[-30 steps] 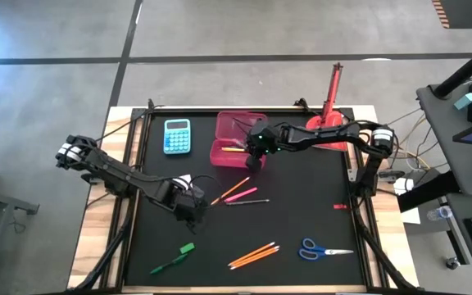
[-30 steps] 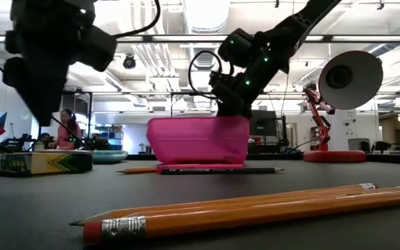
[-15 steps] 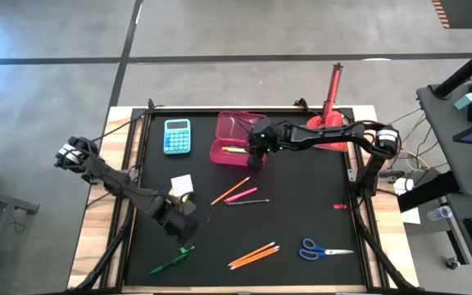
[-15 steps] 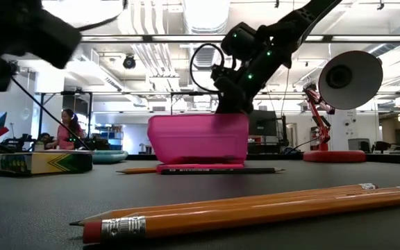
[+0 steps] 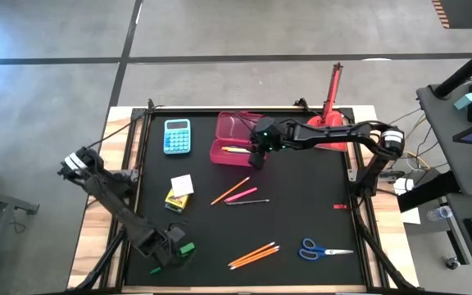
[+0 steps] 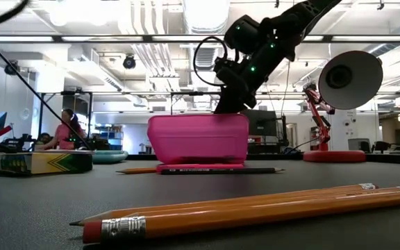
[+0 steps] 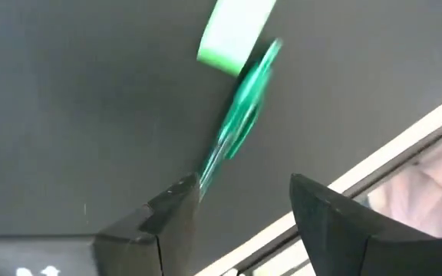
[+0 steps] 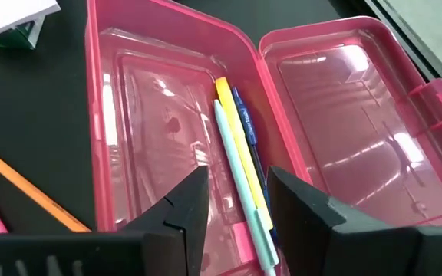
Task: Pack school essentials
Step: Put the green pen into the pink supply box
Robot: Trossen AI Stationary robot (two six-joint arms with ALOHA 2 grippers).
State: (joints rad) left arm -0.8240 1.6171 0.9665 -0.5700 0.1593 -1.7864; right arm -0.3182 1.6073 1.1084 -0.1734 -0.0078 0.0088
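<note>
left gripper [image 7: 232, 211], jaws apart, green pen [image 7: 240, 123] just ahead: centre pen btw jaws, then descend. right gripper [image 8: 236, 195], jaws released, empty, above pink case [image 8: 106, 115].

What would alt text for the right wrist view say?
An open translucent pink plastic case holds a yellow pencil, a pale teal pen and a blue pen side by side. The right gripper hovers above it, open and empty.
</note>
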